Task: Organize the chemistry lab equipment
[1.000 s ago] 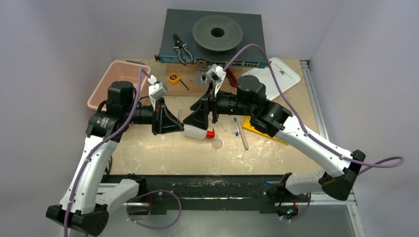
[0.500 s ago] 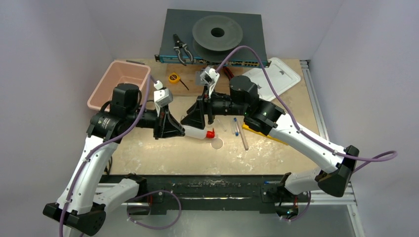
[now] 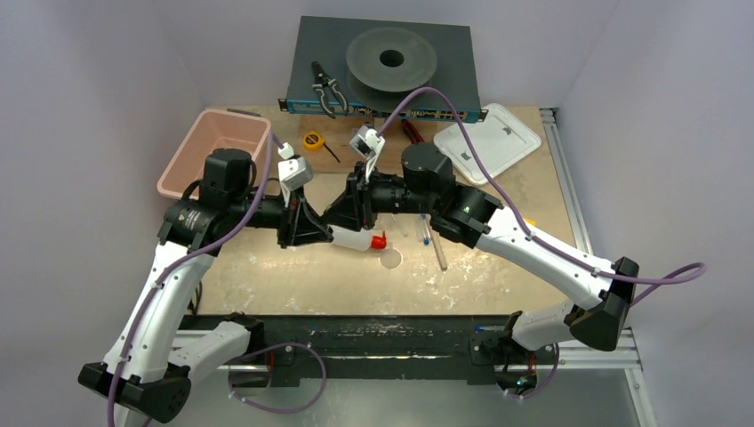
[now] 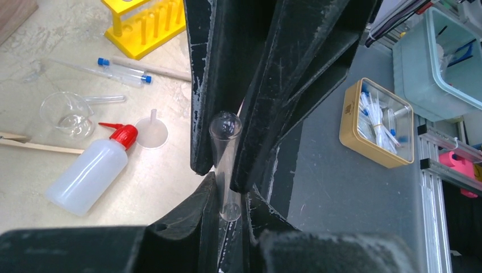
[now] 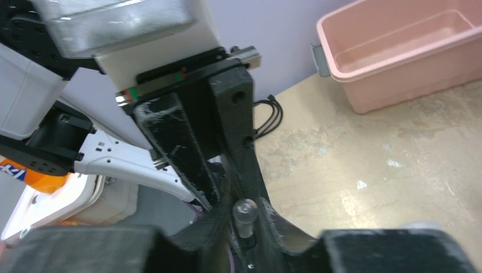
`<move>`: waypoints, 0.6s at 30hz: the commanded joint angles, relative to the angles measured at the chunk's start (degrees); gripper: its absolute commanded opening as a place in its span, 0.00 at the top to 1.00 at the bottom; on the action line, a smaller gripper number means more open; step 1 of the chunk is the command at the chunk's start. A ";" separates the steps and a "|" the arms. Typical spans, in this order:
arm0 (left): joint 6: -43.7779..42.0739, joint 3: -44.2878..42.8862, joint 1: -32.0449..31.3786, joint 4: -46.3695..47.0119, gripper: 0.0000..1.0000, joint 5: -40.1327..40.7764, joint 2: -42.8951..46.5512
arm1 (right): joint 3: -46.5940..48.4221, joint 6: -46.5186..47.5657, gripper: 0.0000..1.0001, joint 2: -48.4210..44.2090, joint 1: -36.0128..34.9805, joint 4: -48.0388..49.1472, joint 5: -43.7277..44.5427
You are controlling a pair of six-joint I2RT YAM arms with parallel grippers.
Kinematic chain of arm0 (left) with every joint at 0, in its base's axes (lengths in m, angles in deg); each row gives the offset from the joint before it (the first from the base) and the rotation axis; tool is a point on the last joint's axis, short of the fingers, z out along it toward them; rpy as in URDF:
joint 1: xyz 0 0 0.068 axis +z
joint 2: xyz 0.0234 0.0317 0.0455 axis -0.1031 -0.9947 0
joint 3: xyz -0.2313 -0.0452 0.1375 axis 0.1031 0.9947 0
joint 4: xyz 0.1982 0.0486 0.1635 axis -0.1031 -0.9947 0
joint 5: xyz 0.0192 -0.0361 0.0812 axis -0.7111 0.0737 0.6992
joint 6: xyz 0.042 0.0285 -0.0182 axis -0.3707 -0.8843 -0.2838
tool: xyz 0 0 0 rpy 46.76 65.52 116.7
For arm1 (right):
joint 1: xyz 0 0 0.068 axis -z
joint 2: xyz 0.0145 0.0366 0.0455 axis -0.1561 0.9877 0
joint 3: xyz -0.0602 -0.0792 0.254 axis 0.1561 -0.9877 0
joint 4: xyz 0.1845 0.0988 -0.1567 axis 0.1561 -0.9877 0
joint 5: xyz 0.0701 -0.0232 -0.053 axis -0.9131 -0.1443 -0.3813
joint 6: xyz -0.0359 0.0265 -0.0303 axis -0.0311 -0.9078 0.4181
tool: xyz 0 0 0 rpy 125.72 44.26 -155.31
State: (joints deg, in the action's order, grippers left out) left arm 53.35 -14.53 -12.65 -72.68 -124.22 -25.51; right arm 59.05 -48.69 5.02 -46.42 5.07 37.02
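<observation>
Landmark: squeeze bottle [image 3: 354, 239], lying on its side.
Left gripper [image 4: 230, 199]: just left of the bottle; we see it pinched tight on a clear tube [image 4: 225, 145].
Clear tube: lifted above the bottle's base, bridging both grippers.
Right gripper [image 5: 245, 222]: just behind the bottle, clamped narrowly on the tube's rounded end.
Blue-capped tubes [image 3: 425, 229]: right of the bottle's cap.

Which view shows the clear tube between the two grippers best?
Left wrist: the clear tube shows nearly end to end, gripped by the left gripper and right gripper. Right wrist shows only one end. Top external hides it behind them.
</observation>
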 commanded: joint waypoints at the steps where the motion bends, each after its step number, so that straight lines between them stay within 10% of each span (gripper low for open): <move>1: -0.97 -0.96 -0.38 1.55 1.00 0.04 0.00 | -0.10 -0.66 0.87 -0.99 -0.24 3.96 2.84; 5: -0.83 -1.06 -0.42 1.41 0.87 0.59 -0.43 | -0.79 0.16 1.00 -2.36 -0.24 2.69 6.50; 9: -1.96 -3.17 -0.39 -1.21 0.13 1.68 -1.20 | -2.66 1.59 1.00 -5.41 0.00 -1.75 13.69; 18: 2.27 -6.40 6.86 -3.07 0.02 6.86 -2.73 | -18.34 -1.06 1.00 -15.90 5.01 -13.04 48.15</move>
State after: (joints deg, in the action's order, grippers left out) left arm 52.60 -19.84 -9.91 -76.26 -119.95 -28.18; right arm 47.40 -47.62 -7.41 -44.54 -1.99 66.64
